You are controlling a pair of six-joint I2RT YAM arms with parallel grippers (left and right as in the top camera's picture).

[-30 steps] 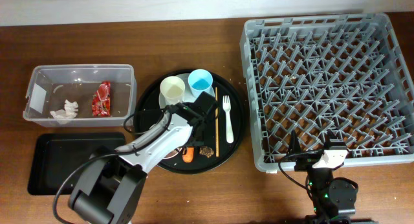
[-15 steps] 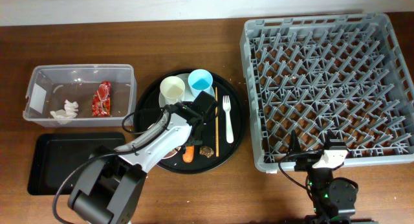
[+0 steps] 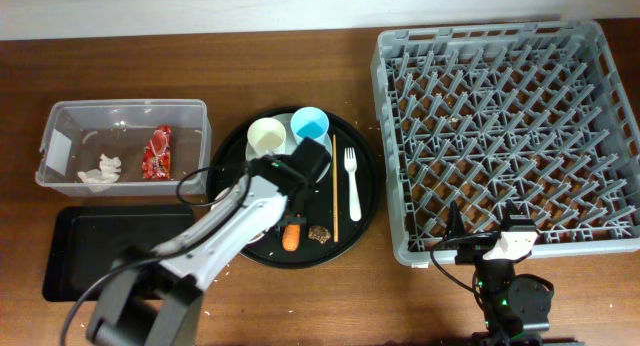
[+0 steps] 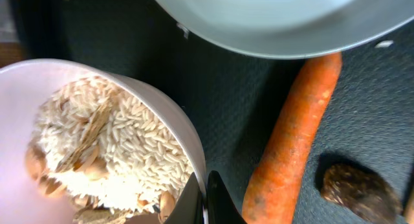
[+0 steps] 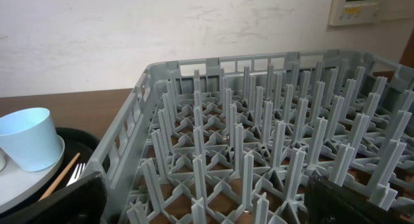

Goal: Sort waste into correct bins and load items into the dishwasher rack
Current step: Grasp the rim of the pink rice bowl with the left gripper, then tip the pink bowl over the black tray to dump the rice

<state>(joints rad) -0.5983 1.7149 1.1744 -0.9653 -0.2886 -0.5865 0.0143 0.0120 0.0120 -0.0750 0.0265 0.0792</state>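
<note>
Left jaws are shut on the rim of the small white bowl [image 4: 169,114]; right jaws gape wide, empty. I fear that thin pinch tipping it, spilling rice [image 4: 110,146] onto the carrot [image 4: 291,136] at 3 o'clock.

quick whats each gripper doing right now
left gripper: shut on the bowl rim
right gripper: open, holding nothing

Grey rack [image 3: 388,146], orange carrot [image 4: 291,136], light blue cup [image 3: 310,123]
</note>
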